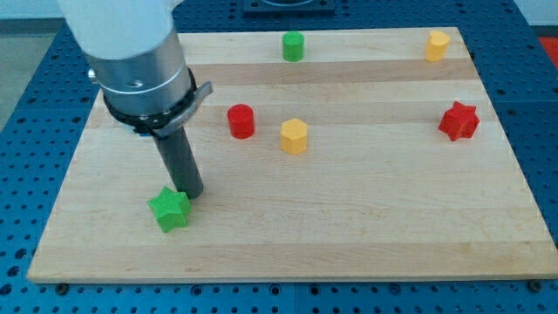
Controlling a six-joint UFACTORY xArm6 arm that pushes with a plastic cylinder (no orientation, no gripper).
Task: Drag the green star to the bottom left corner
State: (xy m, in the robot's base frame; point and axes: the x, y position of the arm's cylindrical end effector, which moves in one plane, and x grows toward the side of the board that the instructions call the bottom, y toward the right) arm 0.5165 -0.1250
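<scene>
The green star lies on the wooden board near the view's bottom left, a short way in from the corner. My tip rests on the board just to the upper right of the star, touching or nearly touching its edge. The rod rises from there to the arm's grey body at the view's top left.
A red cylinder and a yellow hexagonal block sit mid-board. A green cylinder is at the top middle, a yellow block at the top right, a red star at the right.
</scene>
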